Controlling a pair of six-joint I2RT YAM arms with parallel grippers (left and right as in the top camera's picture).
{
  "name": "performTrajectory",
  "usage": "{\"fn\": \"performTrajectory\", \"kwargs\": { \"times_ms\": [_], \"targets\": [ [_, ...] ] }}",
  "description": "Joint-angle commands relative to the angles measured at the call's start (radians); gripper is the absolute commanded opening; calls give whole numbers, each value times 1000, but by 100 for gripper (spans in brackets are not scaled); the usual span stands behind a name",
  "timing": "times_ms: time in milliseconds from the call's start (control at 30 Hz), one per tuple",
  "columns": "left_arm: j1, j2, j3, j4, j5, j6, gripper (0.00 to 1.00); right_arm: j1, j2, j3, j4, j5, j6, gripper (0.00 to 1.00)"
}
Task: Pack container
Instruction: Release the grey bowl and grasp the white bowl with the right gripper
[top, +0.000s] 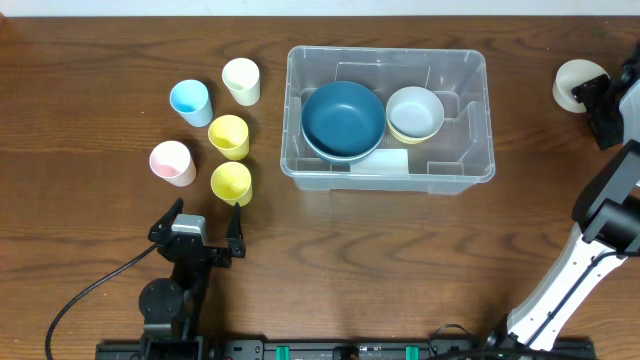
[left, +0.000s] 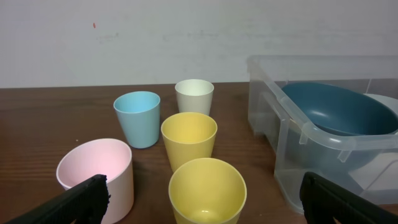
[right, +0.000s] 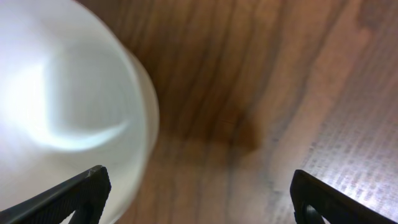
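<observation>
- On the wooden counter (top: 100, 60), one container (top: 388, 53) is standing a little right of centre: a clear rectangular bin, open at the top, its long side running left to right.
- Two bowls are sitting inside it, side by side. One blue bowl (top: 343, 120), the larger, is lying toward the left end and tilting. One pale bowl (top: 415, 113) is resting just to its right, the rims close together.
- One flat white patch (top: 385, 160) is showing by the container's near wall; what it is cannot be told.
- Six cups are sitting on the counter in all, every one outside the container.
- Five of them are clustering just left of the container. One cream cup (top: 241, 80) is standing nearest its far left corner, with one blue cup (top: 190, 102) beside that and one pink cup (top: 172, 162) furthest left. Two are yellow: the far yellow cup (top: 229, 136) in the middle of the group and the near yellow cup (top: 232, 182) closest to the robot.
- One white cup (top: 575, 85) is sitting alone at the far right edge, well apart from the container.
- The left fingers (left: 84, 198) are spreading wide and holding nothing; the near yellow cup is standing just ahead of them, screening part of the far yellow cup.
- The right fingers (right: 81, 193) are gaping wide beside the white cup, which is filling the left of the wrist view; whether a finger is touching it cannot be told.
</observation>
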Motion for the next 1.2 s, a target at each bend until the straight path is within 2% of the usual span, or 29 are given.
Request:
{"fn": "performTrajectory", "kwargs": {
  "times_ms": [0,133,267,600,867,967,1167],
  "targets": [
    [4,-6,-18,-32,14,14,98,-18,7,-3,-18,27,19,94],
    [4,-6,-18,-32,14,14,98,-34,7,-3,-43,27,19,94],
    [4,-6,-18,-32,14,14,98,-47,7,-3,-61,27,19,89],
    [4,-6,-18,-33,14,13,98,-61,7,-3,-80,27,19,65],
    [4,-6,-18,-32,14,14,98,-63,7,-3,-84,27,19,38],
    [4,-6,-18,-32,14,14,98,-66,7,-3,-91,27,19,21],
    [4,-6,-18,-32,14,14,98,-66,7,-3,-100,27,19,4]
  ]
}}
